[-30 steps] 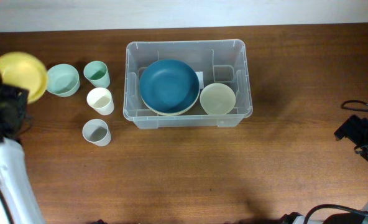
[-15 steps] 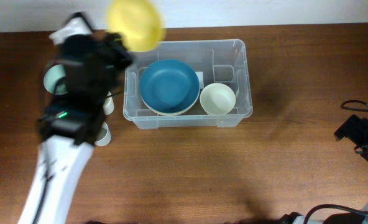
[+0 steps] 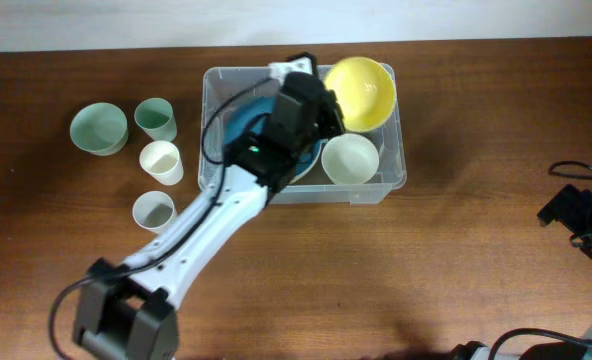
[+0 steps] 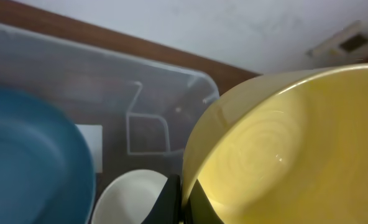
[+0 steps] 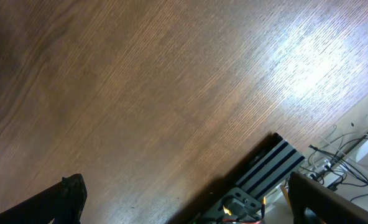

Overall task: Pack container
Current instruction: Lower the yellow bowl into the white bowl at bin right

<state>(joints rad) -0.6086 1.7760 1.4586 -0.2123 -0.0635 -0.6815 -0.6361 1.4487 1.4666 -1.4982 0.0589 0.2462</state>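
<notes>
The container [image 3: 388, 72] is a clear plastic bin at the table's upper middle; it also shows in the left wrist view [image 4: 109, 81]. In it lie a blue bowl [image 3: 238, 130] and a cream bowl [image 3: 350, 160]. My left gripper [image 3: 328, 112] is shut on the rim of a yellow bowl [image 3: 360, 92] and holds it over the bin's back right corner; the pinch shows in the left wrist view [image 4: 183, 202]. My right gripper [image 5: 184, 199] is open and empty over bare wood at the table's right edge [image 3: 576, 215].
Left of the bin stand a pale green bowl [image 3: 99, 129], a green cup [image 3: 156, 118], a cream cup [image 3: 161, 161] and a grey cup [image 3: 155, 211]. A black rail and cables [image 5: 271, 168] lie at the table's edge by the right arm.
My left arm has swung right from the table's far left, carrying the yellow bowl to above the bin's right side. The right arm has not moved.
</notes>
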